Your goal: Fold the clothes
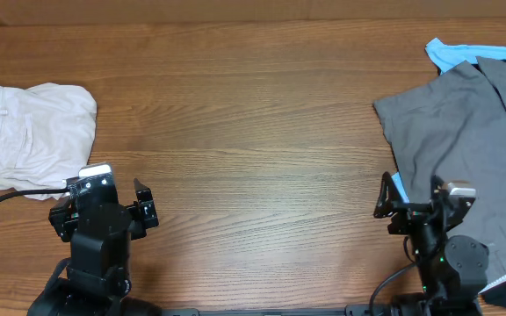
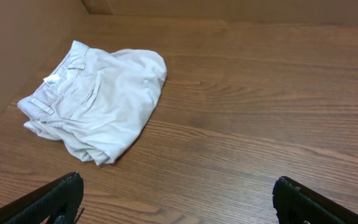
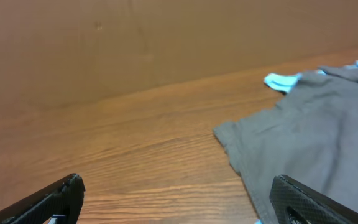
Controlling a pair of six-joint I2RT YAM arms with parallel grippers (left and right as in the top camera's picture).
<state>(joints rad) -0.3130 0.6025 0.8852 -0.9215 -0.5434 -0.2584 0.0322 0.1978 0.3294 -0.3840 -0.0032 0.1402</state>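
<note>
Overhead: the shorts [image 1: 29, 132] lie crumpled on the left side of the wooden table [image 1: 253, 132], just beyond the left gripper [image 1: 104, 211]. Its jaws are spread wide and hold nothing. The right gripper [image 1: 411, 206] is just as wide and empty, at the near edge of a grey garment [image 1: 464, 132] that covers a light blue garment [image 1: 451, 54].

Left wrist: the shorts sit bunched ahead and to the left, clear of the fingers [image 2: 55, 199], with a small white label [image 2: 51, 79] on the waistband.

Right wrist: the grey garment lies ahead on the right, with nothing between the fingers.
</note>
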